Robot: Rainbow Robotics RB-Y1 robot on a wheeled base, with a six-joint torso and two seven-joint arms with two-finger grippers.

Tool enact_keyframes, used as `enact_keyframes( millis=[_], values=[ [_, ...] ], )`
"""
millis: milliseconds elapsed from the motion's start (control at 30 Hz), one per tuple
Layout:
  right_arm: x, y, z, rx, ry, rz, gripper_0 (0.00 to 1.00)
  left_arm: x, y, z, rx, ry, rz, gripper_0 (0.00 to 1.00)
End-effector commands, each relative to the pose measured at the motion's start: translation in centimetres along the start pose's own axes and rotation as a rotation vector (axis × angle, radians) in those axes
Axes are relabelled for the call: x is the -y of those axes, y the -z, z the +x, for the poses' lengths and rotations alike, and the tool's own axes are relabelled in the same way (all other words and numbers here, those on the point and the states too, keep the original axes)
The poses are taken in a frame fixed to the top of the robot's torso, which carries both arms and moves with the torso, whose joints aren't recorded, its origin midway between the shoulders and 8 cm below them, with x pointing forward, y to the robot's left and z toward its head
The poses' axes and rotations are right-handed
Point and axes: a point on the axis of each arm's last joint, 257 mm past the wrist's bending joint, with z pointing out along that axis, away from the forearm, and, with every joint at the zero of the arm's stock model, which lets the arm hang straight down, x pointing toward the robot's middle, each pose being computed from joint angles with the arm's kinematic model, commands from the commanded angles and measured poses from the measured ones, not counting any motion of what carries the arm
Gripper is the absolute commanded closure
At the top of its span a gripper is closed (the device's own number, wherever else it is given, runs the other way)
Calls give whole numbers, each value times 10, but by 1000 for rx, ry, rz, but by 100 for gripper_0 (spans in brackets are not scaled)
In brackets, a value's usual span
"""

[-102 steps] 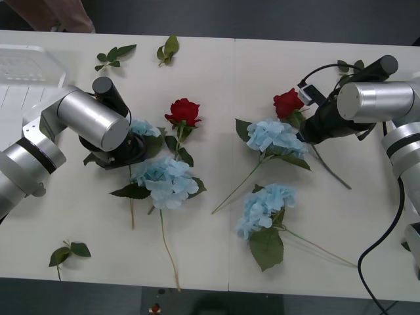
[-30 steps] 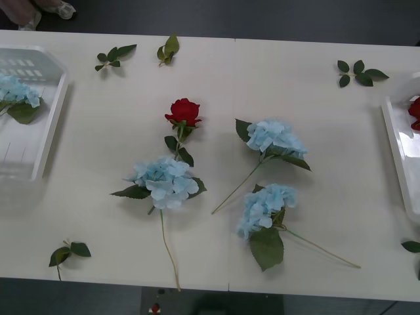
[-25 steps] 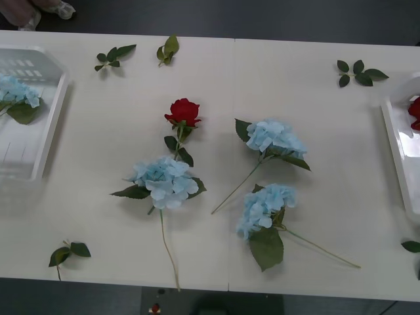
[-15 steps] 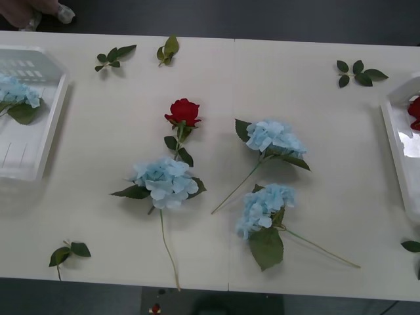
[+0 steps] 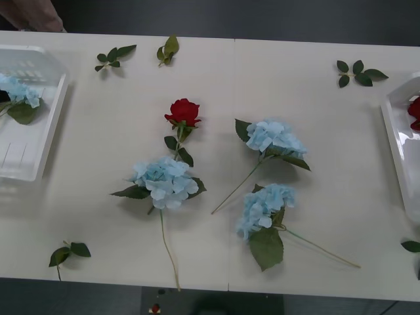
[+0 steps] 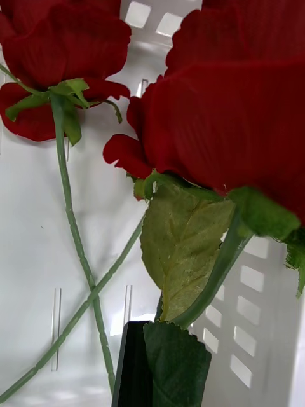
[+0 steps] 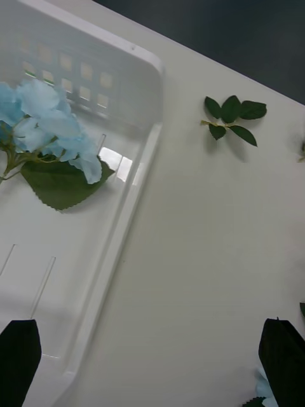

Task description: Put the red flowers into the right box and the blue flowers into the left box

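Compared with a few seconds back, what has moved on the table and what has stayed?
Both arms have left the table centre. One blue flower went to the left box, one red rose to the right box. Left gripper open over the left box. The middle rose and three blue flowers stayed.

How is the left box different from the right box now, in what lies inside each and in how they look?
The left box holds one blue flower, while the right box holds red flowers; two red blooms show in the right wrist view. The left box's floor is mostly bare, while crossing stems and a leaf lie over the right box's floor. Both are shallow white trays with slotted walls, one at each side of the table.
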Motion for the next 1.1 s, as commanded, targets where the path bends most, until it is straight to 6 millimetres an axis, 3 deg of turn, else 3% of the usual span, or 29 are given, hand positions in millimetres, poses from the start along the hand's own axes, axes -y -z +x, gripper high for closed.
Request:
enact_keyframes(
  millis=[33, 200, 233, 267, 300, 333, 433, 533, 700, 1100],
  values=[
    [11, 3, -19, 41, 44, 27, 100, 42, -1, -4, 37, -60, 66, 0],
    [7, -2, -18, 45, 59, 28, 96, 95, -17, 6, 39, -105, 163, 0],
    [7, -2, -19, 46, 62, 27, 84, 105, -21, 6, 39, -119, 174, 0],
    [7, -1, -20, 50, 65, 26, 64, 117, -24, 6, 45, -136, 184, 0],
    [7, -1, -21, 51, 67, 25, 53, 122, -27, 6, 47, -144, 188, 0],
    [6, -1, -21, 54, 71, 22, 34, 135, -33, 8, 47, -162, 197, 0],
    [5, 1, -25, 64, 81, 20, 18, 158, -44, 15, 39, -187, 218, 0],
    [1, 2, -30, 77, 91, 8, 12, 181, -57, 26, 22, -209, 233, 0],
    [-9, 11, -43, 96, 137, -12, 9, 207, -74, 48, -23, -238, 252, 0],
    [-74, 68, -84, 136, 427, -137, 9, 241, -119, 94, -137, -284, 247, 0]
  ],
)
